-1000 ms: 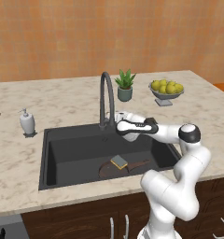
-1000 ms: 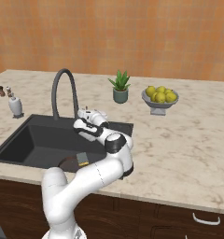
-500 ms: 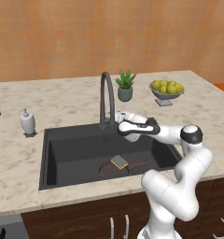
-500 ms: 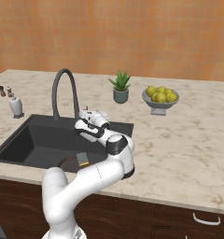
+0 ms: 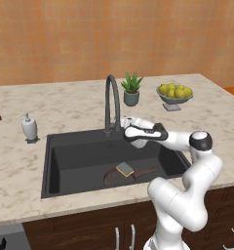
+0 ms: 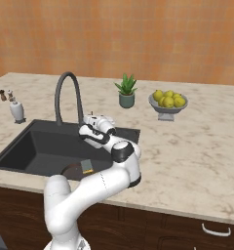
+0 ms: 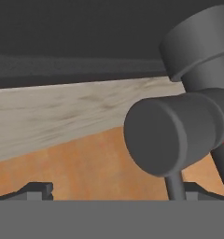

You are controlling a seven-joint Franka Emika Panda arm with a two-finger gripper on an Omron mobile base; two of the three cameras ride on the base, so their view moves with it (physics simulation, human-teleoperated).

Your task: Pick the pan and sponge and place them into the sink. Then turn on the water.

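While the pan (image 5: 120, 177) lies on the floor of the sink (image 5: 80, 158) toward its front right, the sponge (image 5: 125, 169) rests on top of it, grey-green face up. In the right base view the same pair sits at the near edge of the basin, the sponge (image 6: 87, 167) on the pan (image 6: 72, 171), partly behind the robot's white arm.

The gripper (image 5: 120, 128) is held out sideways over the back right part of the sink (image 6: 31, 146), right at the foot of the dark arched faucet (image 5: 111, 100). In the hand view its two dark fingertips (image 7: 37, 189) stand far apart at the lower corners, released and grasping nothing, with a thick grey cylindrical part of the faucet (image 7: 177, 130) very close between them and slightly toward the right one. Whether either fingertip touches it I cannot tell.

On the marbled tabletop (image 5: 65, 105) stand a white soap pump bottle (image 5: 29, 129) left of the sink, a small potted plant (image 5: 131, 89) behind the faucet, and a bowl of yellow-green fruit (image 5: 175, 95) further right.
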